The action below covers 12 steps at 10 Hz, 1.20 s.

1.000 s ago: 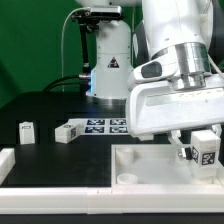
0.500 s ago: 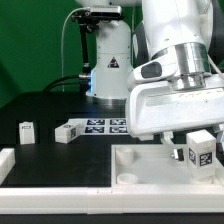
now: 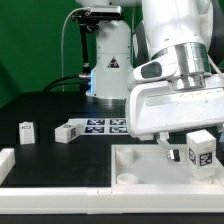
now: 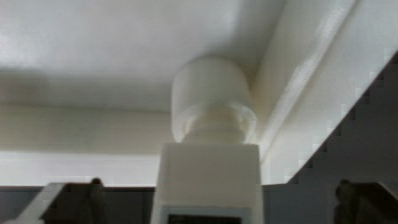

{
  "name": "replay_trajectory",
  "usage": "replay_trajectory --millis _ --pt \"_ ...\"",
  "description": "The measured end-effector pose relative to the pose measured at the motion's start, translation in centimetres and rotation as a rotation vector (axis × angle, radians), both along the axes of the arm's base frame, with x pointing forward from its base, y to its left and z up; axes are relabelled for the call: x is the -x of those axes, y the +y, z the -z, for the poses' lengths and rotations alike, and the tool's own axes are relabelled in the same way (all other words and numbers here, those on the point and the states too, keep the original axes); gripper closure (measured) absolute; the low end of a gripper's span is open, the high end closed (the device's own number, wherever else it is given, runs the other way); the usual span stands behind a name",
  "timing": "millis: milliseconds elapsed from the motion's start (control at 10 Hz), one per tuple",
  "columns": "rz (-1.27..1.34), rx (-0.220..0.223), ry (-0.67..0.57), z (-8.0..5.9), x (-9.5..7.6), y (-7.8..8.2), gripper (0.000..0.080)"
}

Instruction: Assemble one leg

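Black table (image 3: 40,110) — legs (image 3: 26,132), marker board (image 3: 100,125)

white leg (image 3: 204,153) – black-and-white tag, black table (image 3: 50,110)

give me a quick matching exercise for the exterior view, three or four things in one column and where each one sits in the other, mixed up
Things:
1. leg
2. marker board
3. small white block
4. gripper

Places:
A. alone, far on the exterior view's left
B. flat on the dark table, mid scene
C. standing at the tabletop's corner on the exterior view's right
D. above the tabletop, jaws open around the leg

Pairs: 1-C, 2-B, 3-A, 4-D
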State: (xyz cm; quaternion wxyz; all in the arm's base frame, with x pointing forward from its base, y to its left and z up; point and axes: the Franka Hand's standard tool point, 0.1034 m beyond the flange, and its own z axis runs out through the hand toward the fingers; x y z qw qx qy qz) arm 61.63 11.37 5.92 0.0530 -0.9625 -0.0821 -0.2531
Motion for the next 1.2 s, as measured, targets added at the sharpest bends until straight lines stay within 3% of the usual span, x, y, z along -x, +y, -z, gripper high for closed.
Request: replay_trajectory --millis 300,500,700,800,1000,1200 --pt "-0.005 0.005 0.016 -2.6 -0.4 0.0 0.0150" --pt "-0.012 0.009 0.048 -3.5 -1.1 -0.1 0.0150" --pt "-0.033 0.024 0.237 -3.0 -1.3 -0.5 0.0150" --pt "-0.038 0.027 0.284 -3.3 -2.2 -0.8 0.0150" --pt "-0.062 0.034 0.507 -2.9 -1.7 -1.0 0.0150" --pt "-0.074 0.031 0.592 -2.8 -2.1 -0.8 0.0150"
